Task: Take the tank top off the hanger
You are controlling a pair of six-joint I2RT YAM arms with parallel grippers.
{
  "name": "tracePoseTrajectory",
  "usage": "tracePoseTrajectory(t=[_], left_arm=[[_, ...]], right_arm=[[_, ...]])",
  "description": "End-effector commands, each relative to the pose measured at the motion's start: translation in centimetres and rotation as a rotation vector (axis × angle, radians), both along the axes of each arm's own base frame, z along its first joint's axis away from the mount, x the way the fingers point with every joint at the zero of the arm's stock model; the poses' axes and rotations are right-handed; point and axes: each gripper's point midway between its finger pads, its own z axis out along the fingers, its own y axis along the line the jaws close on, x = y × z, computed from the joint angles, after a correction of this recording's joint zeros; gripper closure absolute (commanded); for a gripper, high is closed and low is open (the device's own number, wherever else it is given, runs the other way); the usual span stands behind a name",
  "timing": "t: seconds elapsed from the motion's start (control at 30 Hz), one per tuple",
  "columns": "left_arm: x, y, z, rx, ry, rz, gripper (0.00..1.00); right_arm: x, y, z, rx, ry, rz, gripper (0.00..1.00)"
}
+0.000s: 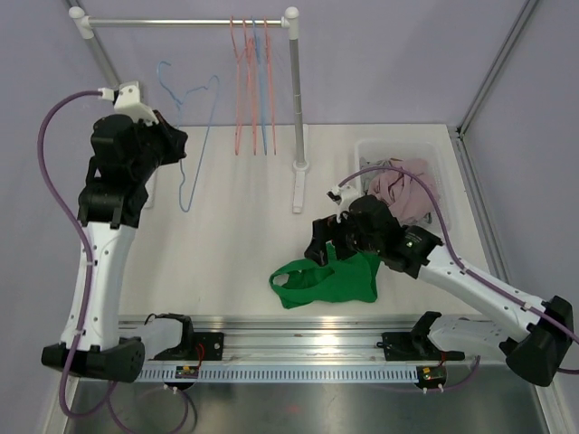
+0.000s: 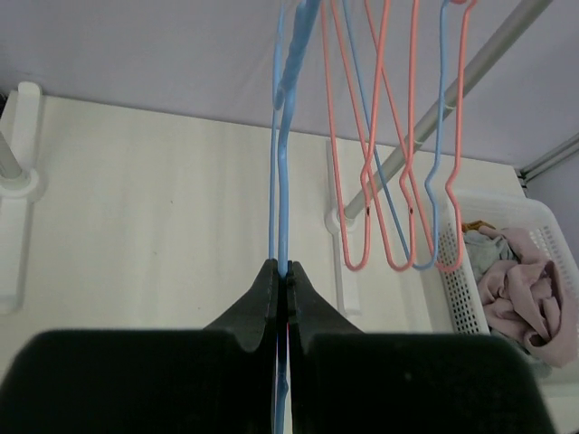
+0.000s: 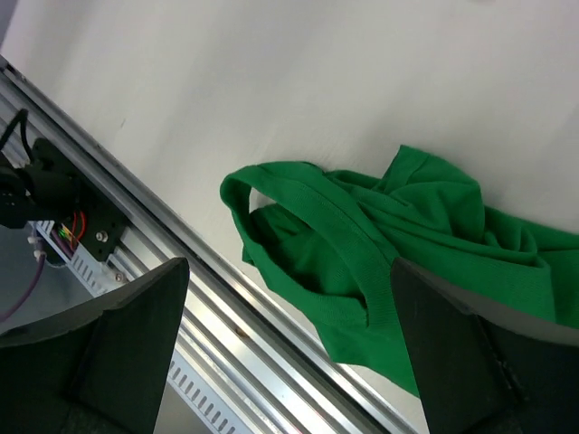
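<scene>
The green tank top (image 1: 327,281) lies crumpled on the white table (image 1: 235,235), near the front edge and a little right of centre, free of any hanger. One strap loops out to the left of the heap, and the rest is bunched against the aluminium rail (image 1: 298,324) that runs along the near side.

The right pincer (image 3: 288,334) hangs just above the tank top with its fingers spread wide apart; in the right wrist view one dark finger (image 3: 127,344) sits over the rail and the other finger covers part of the green cloth. Whether that finger actually touches the fabric I cannot tell.

Over on the left, the left pincer (image 2: 280,298) is raised high and far back, clamped together on a shoulder wire of a blue hanger (image 1: 192,136). The hanger is bare and its hook stands in front of the left half of the rack, off the rail as far as the overhead view shows.

On the rack's rail (image 1: 185,22) at the far side hang several more bare hangers (image 1: 253,86), pink and blue, bunched close together just left of the rack's right post (image 1: 296,108).

A white slotted basket (image 1: 432,155) sits at the far right of the table, holding a pile of pinkish and grey clothes (image 1: 403,192).
</scene>
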Motion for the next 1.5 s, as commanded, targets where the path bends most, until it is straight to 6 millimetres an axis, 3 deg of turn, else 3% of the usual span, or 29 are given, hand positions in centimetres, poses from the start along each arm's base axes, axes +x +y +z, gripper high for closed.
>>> tracePoseTrajectory(t=[0.0, 0.1, 0.2, 0.23, 0.33, 0.5, 0.53, 0.57, 0.67, 0.73, 0.77, 0.97, 1.13, 1.23, 1.27, 1.3, 1.37, 1.4, 1.47], left_arm=[[2.2, 0.1, 1.9, 0.076, -0.002, -0.014, 1.0], [4.9, -0.4, 3.4, 0.087, -0.014, -0.03, 1.0], [7.8, -1.2, 3.1, 0.105, 0.006, -0.045, 1.0], [8.1, -1.3, 4.7, 0.106, -0.032, -0.046, 1.0], [10.0, -2.1, 6.1, 0.138, -0.068, -0.051, 1.0], [12.4, -3.2, 7.4, 0.159, -0.114, -0.042, 1.0], [13.6, -3.5, 6.5, 0.161, -0.099, -0.044, 1.0], [13.9, -3.8, 7.4, 0.164, -0.123, -0.044, 1.0], [16.1, -4.0, 5.9, 0.196, -0.096, -0.002, 1.0], [16.8, -4.4, 6.0, 0.195, -0.105, 0.001, 1.0], [17.7, -4.4, 4.9, 0.201, -0.083, 0.018, 1.0], [18.6, -5.9, 1.9, 0.269, -0.02, 0.018, 1.0], [17.5, -6.1, 1.8, 0.274, -0.01, 0.007, 1.0], [16.8, -5.7, 2.5, 0.279, -0.025, 0.016, 0.9], [16.3, -5.6, 3.0, 0.278, -0.029, 0.018, 0.82], [16.0, -5.5, 3.0, 0.282, -0.025, 0.014, 0.65], [15.1, -4.8, 3.6, 0.285, -0.024, 0.041, 0.54], [14.6, -4.5, 3.6, 0.291, -0.015, 0.048, 0.43], [13.7, -3.5, 4.0, 0.296, -0.012, 0.089, 0.35]], right_arm=[[1.4, -0.3, 4.8, 0.108, -0.15, -0.071, 0.0], [1.1, -1.1, 4.8, 0.095, -0.162, -0.081, 0.0], [0.7, -1.7, 4.9, 0.094, -0.17, -0.079, 0.01], [0.5, -1.9, 5.2, 0.1, -0.178, -0.082, 0.01], [0.4, -2.4, 5.0, 0.089, -0.188, -0.084, 0.0], [0.3, -2.5, 4.2, 0.076, -0.185, -0.079, 0.01], [0.4, -2.4, 4.2, 0.079, -0.188, -0.079, 0.0], [0.5, -2.3, 4.0, 0.079, -0.186, -0.08, 0.0], [0.5, -2.0, 3.8, 0.087, -0.172, -0.075, 0.01], [0.3, -1.9, 3.4, 0.088, -0.159, -0.07, 0.0], [0.3, -1.9, 3.3, 0.088, -0.157, -0.07, 0.0], [0.1, -1.9, 2.5, 0.081, -0.149, -0.065, 0.01], [0.5, -2.2, 1.1, 0.028, -0.136, -0.076, 0.01], [0.9, -1.9, -0.5, -0.027, -0.106, -0.068, 0.0], [1.0, -1.8, -1.0, -0.044, -0.097, -0.063, 0.0], [1.5, -1.9, -2.1, -0.083, -0.083, -0.075, 0.01], [1.9, -1.5, -2.7, -0.107, -0.061, -0.078, 0.01], [2.0, -1.4, -3.9, -0.143, -0.03, -0.077, 0.01], [2.4, -1.2, -4.8, -0.177, -0.017, -0.085, 0.0]])
